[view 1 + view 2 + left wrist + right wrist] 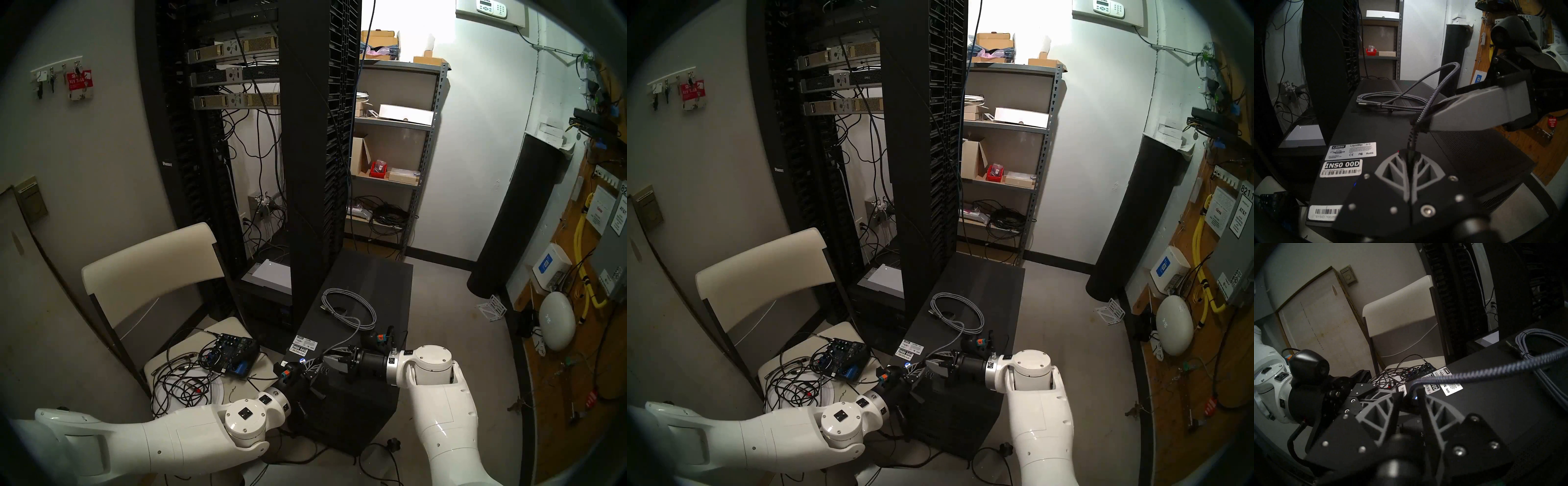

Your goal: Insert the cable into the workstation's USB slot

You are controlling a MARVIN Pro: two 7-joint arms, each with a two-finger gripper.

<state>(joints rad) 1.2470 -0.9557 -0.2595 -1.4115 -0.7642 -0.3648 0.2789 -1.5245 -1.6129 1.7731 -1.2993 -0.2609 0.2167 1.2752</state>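
On the top of the large matte-black computer tower [1390,135], low in the left wrist view, a white rectangular sticker [1350,151] reads "AMAX", "LiquidMax", "CE", "FC" and "RoHS". Below it, a white barcode sticker [1341,168] reads "INS0 00D" and "1/1". A third white barcode label [1325,213] at the bottom left shows "SYSID", then digits that seem to start "1002". Upper left in the head view, the tall black server rack [190,163] carries "PANDUIT", and a red key-tag card [78,80] reads "KEY TAGS".
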